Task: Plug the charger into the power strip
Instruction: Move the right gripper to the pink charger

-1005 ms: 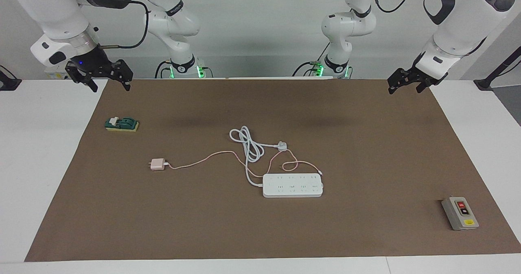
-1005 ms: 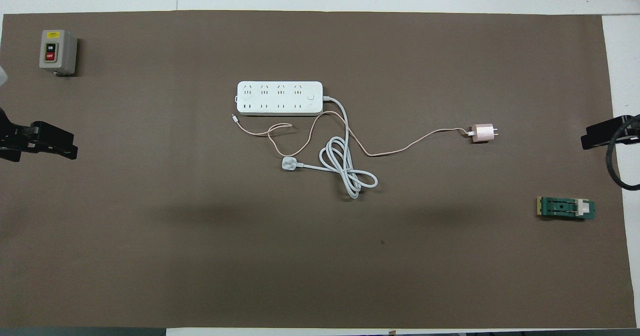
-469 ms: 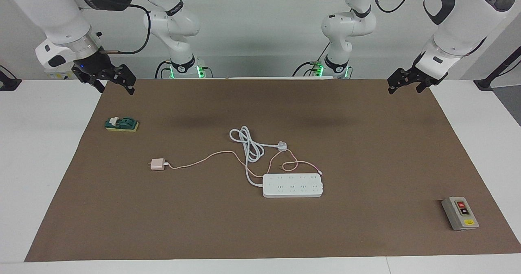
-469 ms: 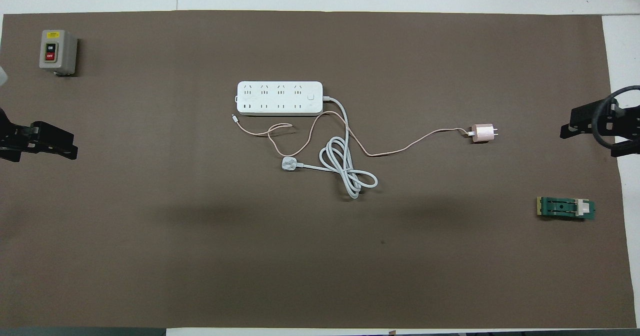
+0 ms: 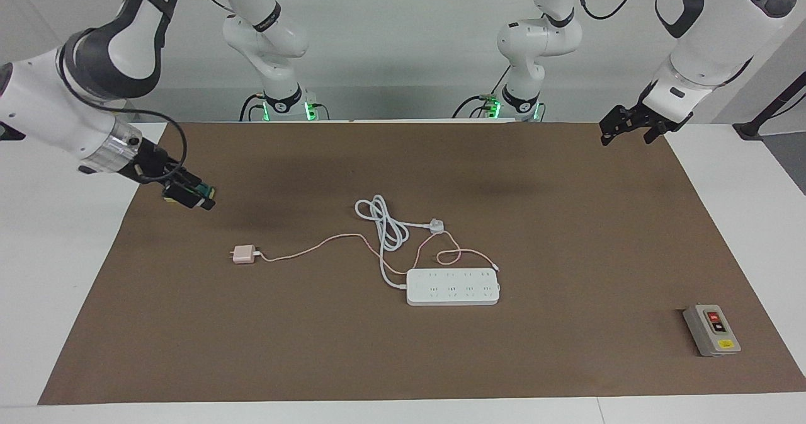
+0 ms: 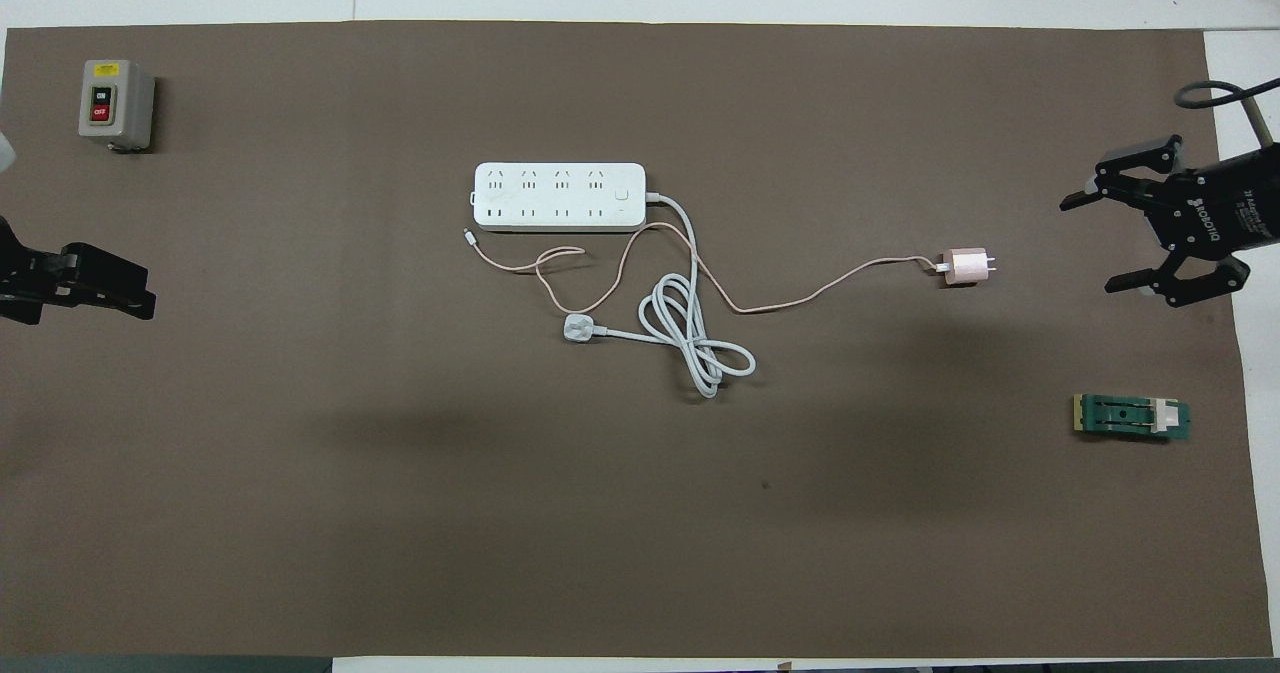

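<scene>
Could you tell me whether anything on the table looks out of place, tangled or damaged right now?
Nothing looks damaged or spilled. The one untidy spot: the charger's thin pink cable loops across the strip's coiled white cord beside the strip, so dragging the charger could snag it. The charger itself lies unplugged, apart from the strip.

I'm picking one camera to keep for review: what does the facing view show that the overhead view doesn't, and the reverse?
Only the facing view: long stretches of both arms, and the wall at the robots' end.

Only the overhead view: the right hand with its fingers plainly spread, clear of the green block; in the facing view that hand hides most of the block.

Both: the charger lying unplugged on the brown mat, the power strip, the white plug, the grey button box and the left hand waiting over the mat's edge.
</scene>
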Robot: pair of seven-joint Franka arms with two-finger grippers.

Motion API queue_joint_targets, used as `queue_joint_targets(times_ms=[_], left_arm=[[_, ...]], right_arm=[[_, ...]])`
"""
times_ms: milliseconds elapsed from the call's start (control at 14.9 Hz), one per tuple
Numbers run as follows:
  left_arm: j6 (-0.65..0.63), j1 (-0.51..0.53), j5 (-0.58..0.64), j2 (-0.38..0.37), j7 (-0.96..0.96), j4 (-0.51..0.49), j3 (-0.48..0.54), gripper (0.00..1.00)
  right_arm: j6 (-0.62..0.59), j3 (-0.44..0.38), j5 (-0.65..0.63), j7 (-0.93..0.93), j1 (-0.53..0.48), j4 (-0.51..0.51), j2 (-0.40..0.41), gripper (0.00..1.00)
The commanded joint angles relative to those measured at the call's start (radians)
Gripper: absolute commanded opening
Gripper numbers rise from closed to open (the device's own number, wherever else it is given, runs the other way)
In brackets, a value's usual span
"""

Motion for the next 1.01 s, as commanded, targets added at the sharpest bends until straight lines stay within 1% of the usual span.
queue_joint_targets(times_ms=[0, 134, 268, 402, 670, 871, 938], left_arm=[[0.003, -0.006, 0.001, -0.013, 0.002, -0.005, 0.009, 1.0], [0.003, -0.006, 0.001, -0.013, 0.002, -0.005, 0.009, 1.0], [0.003, -0.006, 0.001, -0.013, 0.002, -0.005, 0.009, 1.0], [0.003, -0.006, 0.001, -0.013, 0.002, -0.005, 0.009, 1.0], [0.003, -0.006, 0.001, -0.013, 0.002, -0.005, 0.009, 1.0], [0.003, -0.006, 0.001, -0.013, 0.002, -0.005, 0.009, 1.0], [0.003, -0.006, 0.001, -0.013, 0.002, -0.005, 0.009, 1.0]], right_arm=[[0.036, 0.01, 0.102, 0.111, -0.03, -0.045, 0.025, 1.0], [0.041, 0.01, 0.136, 0.116, -0.055, -0.035, 0.12, 1.0], [0.044, 0.01, 0.143, 0.135, -0.048, -0.033, 0.16, 1.0], [0.026, 0.011, 0.148, 0.152, -0.057, -0.025, 0.22, 1.0], [0.023, 0.01, 0.176, 0.16, -0.054, -0.027, 0.266, 1.0], [0.079, 0.01, 0.176, 0.162, -0.046, -0.028, 0.295, 1.0], [0.079, 0.01, 0.173, 0.16, -0.054, -0.019, 0.324, 1.0]])
